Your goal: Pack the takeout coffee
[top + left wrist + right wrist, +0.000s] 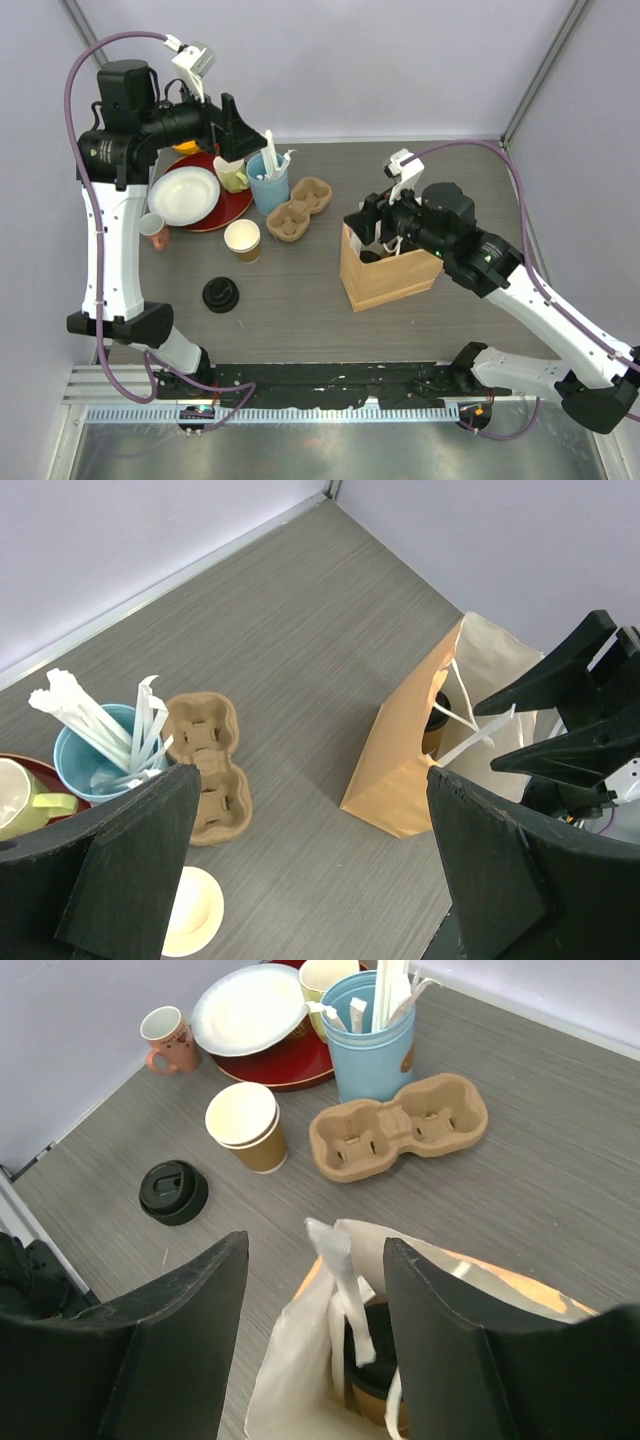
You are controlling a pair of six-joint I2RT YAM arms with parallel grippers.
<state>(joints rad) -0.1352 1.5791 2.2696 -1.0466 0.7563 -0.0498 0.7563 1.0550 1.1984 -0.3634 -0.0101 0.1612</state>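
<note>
Black fingers of the right gripper (316, 1240) stand parted above the mouth of the paper bag (285, 1380), gripping nothing; a white paper-wrapped straw (345, 1280) rises between them. Straight below, inside the bag, sits a brown kraft coffee cup (378, 1360) under its black sip lid. Beyond the fingertips, on the table, stands a second kraft cup (247, 1125), lidless and cream inside, with a loose black lid (173, 1191) near it. Farther off, the left gripper (312, 772) hangs spread wide, empty.

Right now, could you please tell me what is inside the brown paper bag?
A paper cup with a black lid sits inside the bag, with a white paper-wrapped straw. The cup's lower part and the bag's floor are covered, so anything else is unseen.
</note>
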